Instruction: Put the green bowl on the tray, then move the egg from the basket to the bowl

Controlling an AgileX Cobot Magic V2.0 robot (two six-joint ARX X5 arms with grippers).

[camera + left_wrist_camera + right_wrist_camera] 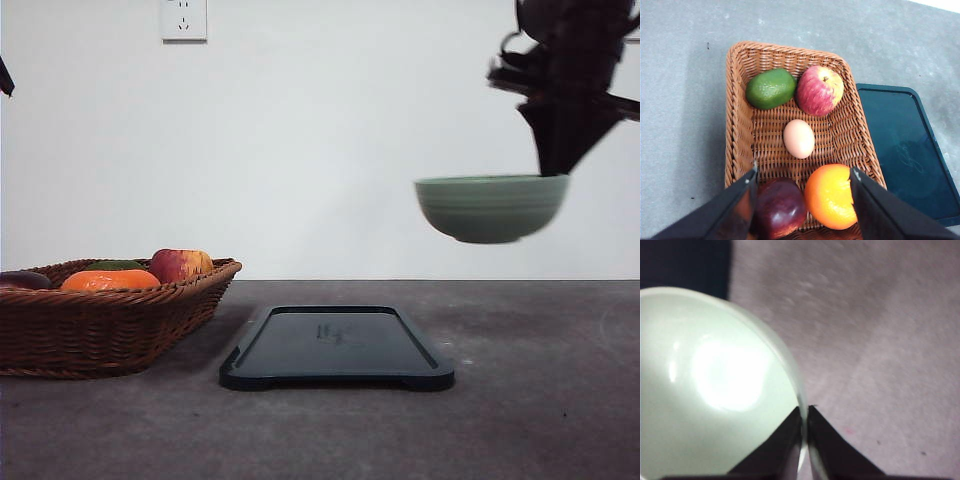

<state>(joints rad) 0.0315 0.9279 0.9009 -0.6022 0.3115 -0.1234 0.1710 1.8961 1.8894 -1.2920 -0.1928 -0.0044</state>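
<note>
Green bowl [491, 208]: aloft, right of tray [337, 347], rim pinched by right claw [804, 432]. Tray: bare. Egg [799, 138]: in basket [737, 125], untouched; left claw [804, 200] wide open above, empty. Both steps outstanding.

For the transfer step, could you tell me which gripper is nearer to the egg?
Left. The left gripper hangs open over the basket above the egg; the right gripper holds the green bowl aloft.

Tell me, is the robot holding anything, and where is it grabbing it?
Yes. The right hand holds the green bowl by its rim, up in the air. The left hand is open and holds nothing.
</note>
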